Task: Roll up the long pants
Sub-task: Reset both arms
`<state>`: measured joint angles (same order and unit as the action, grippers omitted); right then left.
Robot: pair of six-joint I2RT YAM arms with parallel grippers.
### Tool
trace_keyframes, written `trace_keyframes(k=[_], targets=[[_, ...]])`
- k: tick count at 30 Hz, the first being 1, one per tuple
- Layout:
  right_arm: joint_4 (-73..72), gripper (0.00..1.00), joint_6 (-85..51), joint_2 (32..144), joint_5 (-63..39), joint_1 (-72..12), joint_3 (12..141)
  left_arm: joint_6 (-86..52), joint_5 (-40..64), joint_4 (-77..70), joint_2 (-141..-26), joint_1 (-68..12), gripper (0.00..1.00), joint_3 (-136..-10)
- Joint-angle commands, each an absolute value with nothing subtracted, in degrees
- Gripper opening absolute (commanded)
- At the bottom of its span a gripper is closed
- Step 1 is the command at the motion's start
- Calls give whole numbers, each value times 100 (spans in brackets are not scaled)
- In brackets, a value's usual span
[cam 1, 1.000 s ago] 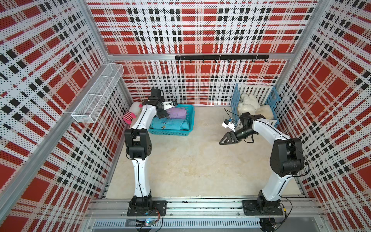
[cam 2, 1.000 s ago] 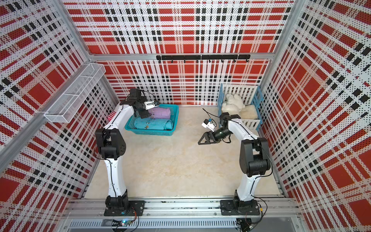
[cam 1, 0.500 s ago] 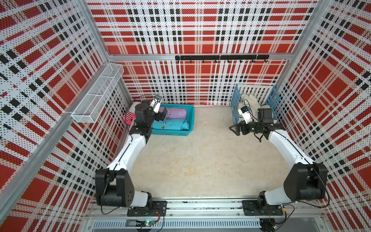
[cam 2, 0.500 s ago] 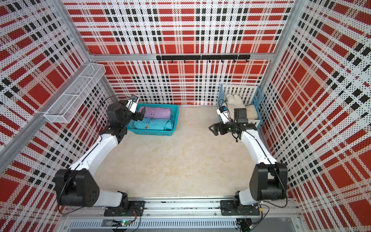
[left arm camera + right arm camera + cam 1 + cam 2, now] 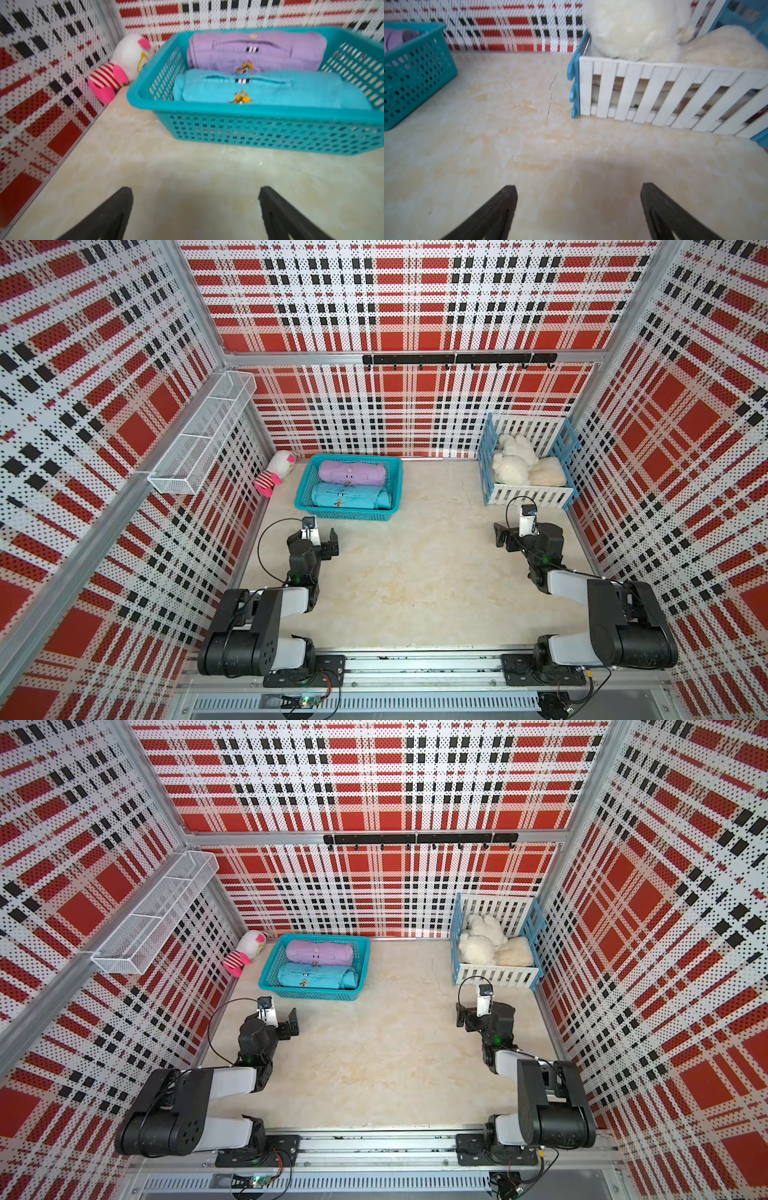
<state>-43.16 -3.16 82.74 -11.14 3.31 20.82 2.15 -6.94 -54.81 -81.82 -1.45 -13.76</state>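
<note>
Both arms have pulled back and folded low. Now the left gripper and the right gripper are spread wide, holding nothing. From the left one, the nearer, the long pants lie at one o'clock, rolled up in the basket behind a blue roll, lying nine-to-three.

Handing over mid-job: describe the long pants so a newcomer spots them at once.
Look to the teal basket by the back wall, beside the pink-and-white plush toy. Two rolled garments lie in it side by side; the long pants are the lilac roll nearer the wall, not the teal-blue roll in front.
</note>
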Motion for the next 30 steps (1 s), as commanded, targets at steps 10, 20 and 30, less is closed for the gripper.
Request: trace_keyframes(k=[10, 20, 30], targets=[[-6494, 100, -159, 8917, -460, -9, 1647, -226, -886, -8130, -8953, -26, 99, -1083], [-6685, 100, -161, 8970, -488, -9, 1614, -193, -905, -8139, -8946, -50, 99, -1063], [-6707, 100, -177, 8987, -475, -9, 1617, -64, -1903, -8056, -8923, -445, 99, -1094]])
